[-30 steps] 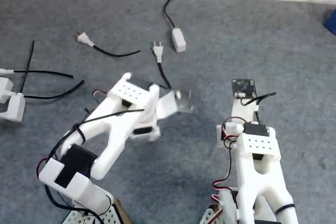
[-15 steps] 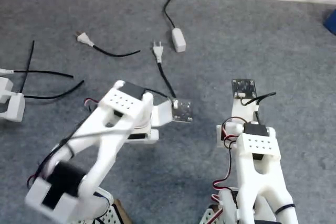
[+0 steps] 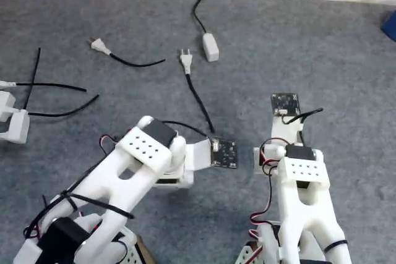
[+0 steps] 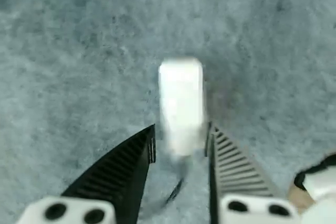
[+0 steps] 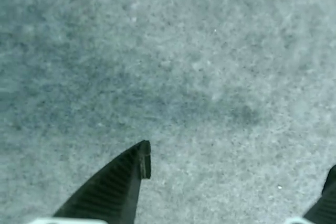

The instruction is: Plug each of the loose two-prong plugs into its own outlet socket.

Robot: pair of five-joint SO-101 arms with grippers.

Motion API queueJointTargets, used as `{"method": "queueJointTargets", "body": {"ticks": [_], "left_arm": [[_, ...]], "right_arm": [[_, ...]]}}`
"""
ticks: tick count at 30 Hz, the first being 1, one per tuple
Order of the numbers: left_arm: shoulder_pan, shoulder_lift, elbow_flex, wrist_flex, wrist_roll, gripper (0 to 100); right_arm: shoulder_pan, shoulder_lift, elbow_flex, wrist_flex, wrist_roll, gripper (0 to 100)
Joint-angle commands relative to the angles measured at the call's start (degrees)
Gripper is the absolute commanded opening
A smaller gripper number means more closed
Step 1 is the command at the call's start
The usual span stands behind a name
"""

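Note:
A white two-prong plug [image 3: 185, 57] lies on the grey carpet, its black cable running to my left arm [image 3: 148, 153]. A white plug [image 3: 97, 45] with a black cable lies further left. One white outlet socket [image 3: 210, 46] sits at the back, and more white sockets [image 3: 13, 125] sit at the left edge. My left gripper [image 4: 181, 140] is open. A blurred white block [image 4: 181, 103] shows in the gap between its fingers, and I cannot tell what it is. My right gripper [image 5: 239, 166] hangs wide open over bare carpet.
Loose black cables [image 3: 59, 86] cross the carpet at the left. The right arm [image 3: 300, 171] stands at the front right, close beside the left arm's wrist. A blue object [image 3: 390, 26] is at the right edge.
The left arm has drawn back toward the front, its wrist sliding from the black cable's end down and to the right. The right arm has not moved.

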Motion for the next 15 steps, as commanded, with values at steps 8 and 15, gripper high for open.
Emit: {"method": "queueJointTargets", "body": {"ticks": [8,15], "left_arm": [[0.2,-1.7,3.6,-7.1,0.8,19],[-2.7,-1.7,3.7,-10.0,-1.2,19]], "right_arm": [[-0.6,-0.6,-0.3,-1.5,0.2,47.5],[-0.6,-0.6,-0.3,-1.5,0.2,47.5]]}}
